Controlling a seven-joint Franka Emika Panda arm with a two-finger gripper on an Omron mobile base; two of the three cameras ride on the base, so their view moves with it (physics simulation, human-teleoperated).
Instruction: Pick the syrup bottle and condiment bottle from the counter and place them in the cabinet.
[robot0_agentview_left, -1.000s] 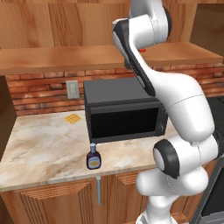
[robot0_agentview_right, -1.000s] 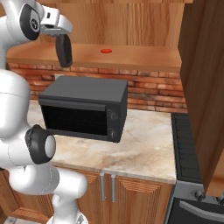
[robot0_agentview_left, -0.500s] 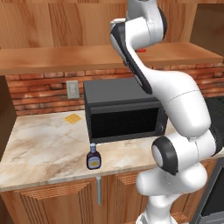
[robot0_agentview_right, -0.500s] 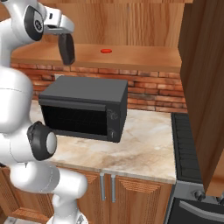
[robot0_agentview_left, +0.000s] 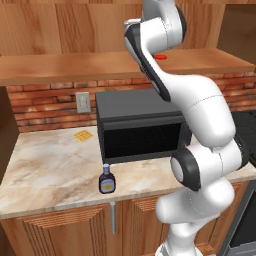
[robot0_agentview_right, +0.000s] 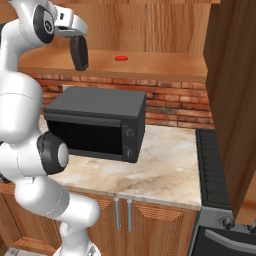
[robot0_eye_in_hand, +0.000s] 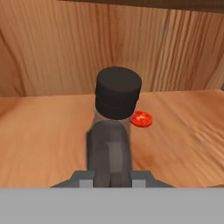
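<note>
My gripper (robot0_agentview_right: 77, 42) is shut on the syrup bottle (robot0_agentview_right: 79, 53), a dark flattish bottle that hangs in front of the cabinet (robot0_agentview_right: 150, 64) shelf, just above the board's height. In the hand view the syrup bottle (robot0_eye_in_hand: 110, 146) stands between my fingertips (robot0_eye_in_hand: 84, 176), its black cap pointing at the cabinet's wooden back panel (robot0_eye_in_hand: 52, 48). The condiment bottle (robot0_agentview_left: 106, 181), small and dark with a bluish cap and an orange label, stands upright near the counter's front edge, left of the arm and far below the gripper.
A black microwave (robot0_agentview_left: 140, 125) sits on the marble counter (robot0_agentview_left: 45, 170) under the shelf. A small red disc (robot0_agentview_right: 121, 58) lies on the shelf board, right of the held bottle. A yellow patch (robot0_agentview_left: 82, 134) lies at the back left. A stove (robot0_agentview_right: 215, 165) borders the counter's right.
The arm has carried the syrup bottle a little to the right and closer to the shelf. The condiment bottle has not moved.
</note>
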